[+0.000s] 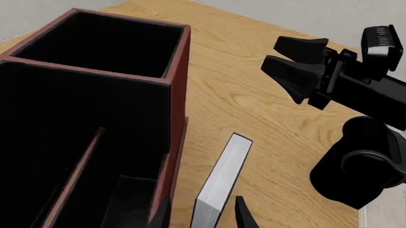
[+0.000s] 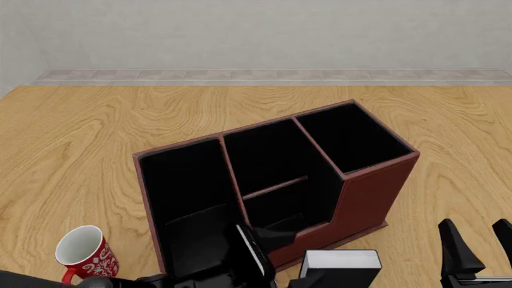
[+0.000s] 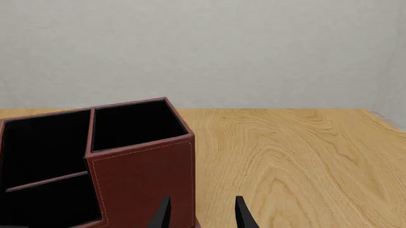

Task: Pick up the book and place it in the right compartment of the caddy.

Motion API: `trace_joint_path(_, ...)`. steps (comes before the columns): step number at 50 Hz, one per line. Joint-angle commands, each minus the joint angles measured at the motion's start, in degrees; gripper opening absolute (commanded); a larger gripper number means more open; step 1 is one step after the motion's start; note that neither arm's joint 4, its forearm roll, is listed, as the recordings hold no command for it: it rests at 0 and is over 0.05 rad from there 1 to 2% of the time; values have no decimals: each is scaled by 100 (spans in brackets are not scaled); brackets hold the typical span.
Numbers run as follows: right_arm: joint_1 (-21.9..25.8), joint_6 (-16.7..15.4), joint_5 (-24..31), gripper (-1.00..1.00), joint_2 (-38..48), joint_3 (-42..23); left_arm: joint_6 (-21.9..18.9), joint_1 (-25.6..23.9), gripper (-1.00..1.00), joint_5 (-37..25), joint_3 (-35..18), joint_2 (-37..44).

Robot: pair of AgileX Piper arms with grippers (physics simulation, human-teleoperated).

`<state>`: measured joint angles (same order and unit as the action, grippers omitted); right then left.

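Left gripper (image 1: 201, 213) is open over the unlabelled book (image 1: 222, 175).

Caddy (image 2: 364, 192) mid-table; book (image 2: 340, 260) just in front of its right end, mug (image 2: 84, 252) off its front-left corner.

book (image 2: 340, 264) cut off by frame edge below, left pincer (image 2: 280, 273) mostly out of frame

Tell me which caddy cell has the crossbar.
The middle compartment of the caddy: a thin bar spans it. The right compartment and the long left one have none.
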<state>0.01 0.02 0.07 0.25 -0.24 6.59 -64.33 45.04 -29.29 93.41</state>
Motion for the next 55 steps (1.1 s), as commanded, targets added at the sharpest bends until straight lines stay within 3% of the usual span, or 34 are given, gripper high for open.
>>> trace_joint_path(1,1,1,0,100,0,0,93,-16,100,108,-87,252)
trace_joint_path(43,-1,-1,1,100,0,0,335,-132,100,365,-367,1009)
trace_joint_path(44,0,1,0,100,0,0,336,-126,-100,397,-339,1001)
trace_joint_path(55,0,-1,0,100,0,0,354,-153,-100,399,-289,910)
